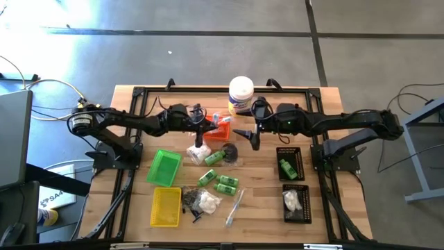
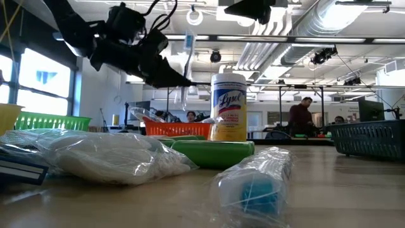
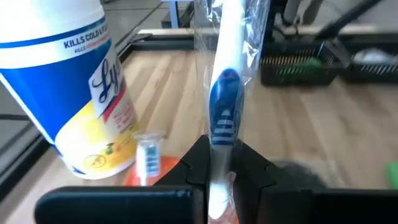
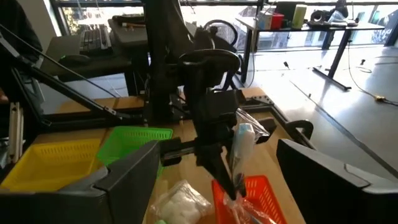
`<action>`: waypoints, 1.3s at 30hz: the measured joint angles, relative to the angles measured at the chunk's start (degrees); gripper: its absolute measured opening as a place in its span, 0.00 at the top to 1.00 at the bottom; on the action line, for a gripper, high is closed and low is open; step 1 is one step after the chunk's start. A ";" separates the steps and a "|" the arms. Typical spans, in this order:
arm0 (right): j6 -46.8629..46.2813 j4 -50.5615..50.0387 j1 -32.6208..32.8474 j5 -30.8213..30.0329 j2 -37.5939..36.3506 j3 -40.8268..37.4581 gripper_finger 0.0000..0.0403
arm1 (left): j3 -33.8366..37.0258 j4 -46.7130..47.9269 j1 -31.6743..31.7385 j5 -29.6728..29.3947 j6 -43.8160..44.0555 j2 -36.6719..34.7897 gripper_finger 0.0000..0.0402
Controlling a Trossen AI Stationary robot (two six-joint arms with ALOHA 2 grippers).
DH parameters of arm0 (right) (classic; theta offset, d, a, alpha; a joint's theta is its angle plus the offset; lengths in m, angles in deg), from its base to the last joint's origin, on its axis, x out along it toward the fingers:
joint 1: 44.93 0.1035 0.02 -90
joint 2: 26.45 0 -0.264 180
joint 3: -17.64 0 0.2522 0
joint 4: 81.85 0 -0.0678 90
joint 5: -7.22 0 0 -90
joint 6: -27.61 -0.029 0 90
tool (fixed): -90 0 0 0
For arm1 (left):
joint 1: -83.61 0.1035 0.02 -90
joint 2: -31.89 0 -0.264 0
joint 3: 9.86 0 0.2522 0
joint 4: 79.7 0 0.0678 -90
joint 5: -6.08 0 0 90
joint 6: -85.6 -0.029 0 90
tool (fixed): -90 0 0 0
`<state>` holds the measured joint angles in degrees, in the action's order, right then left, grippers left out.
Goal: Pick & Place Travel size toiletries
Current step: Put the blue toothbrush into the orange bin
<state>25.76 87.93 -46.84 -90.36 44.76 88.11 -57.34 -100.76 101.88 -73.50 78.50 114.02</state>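
Left jaws pinch wrapped toothbrush (image 3: 222,93) above orange tray (image 1: 220,131).

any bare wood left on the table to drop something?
Free: the left rear corner of the table, and the strip between the yellow tray and the left edge. The right rear corner past the Lysol canister also looks bare. Crowded: centre, with green bottles and bagged items.

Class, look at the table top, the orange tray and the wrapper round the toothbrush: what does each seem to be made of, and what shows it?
Table top: probably wood, matt, with plank seams and grain. Orange tray: likely plastic mesh, going by its bright uniform colour and grid walls. Wrapper round the toothbrush: thin clear film, probably plastic, glossy and creased.
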 joint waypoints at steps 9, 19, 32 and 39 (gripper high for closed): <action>0.46 -0.31 -0.11 -0.01 0.72 0.01 0.25 | 0.00 4.95 4.61 -2.26 -9.01 0.00 0.93; 0.59 -0.39 -1.88 -0.01 0.74 0.00 0.25 | 0.00 9.69 6.87 -2.47 -9.35 0.00 0.88; 0.25 -0.37 -2.73 0.05 0.74 0.02 0.25 | 0.00 11.18 6.85 -2.63 -13.85 0.00 0.77; 0.15 -0.36 -2.73 0.05 0.74 0.00 0.25 | 0.00 11.07 6.85 -2.60 -13.87 0.00 0.58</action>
<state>25.91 87.57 -49.57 -90.31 45.50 88.11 -57.34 -89.69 108.74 -76.10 64.63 114.02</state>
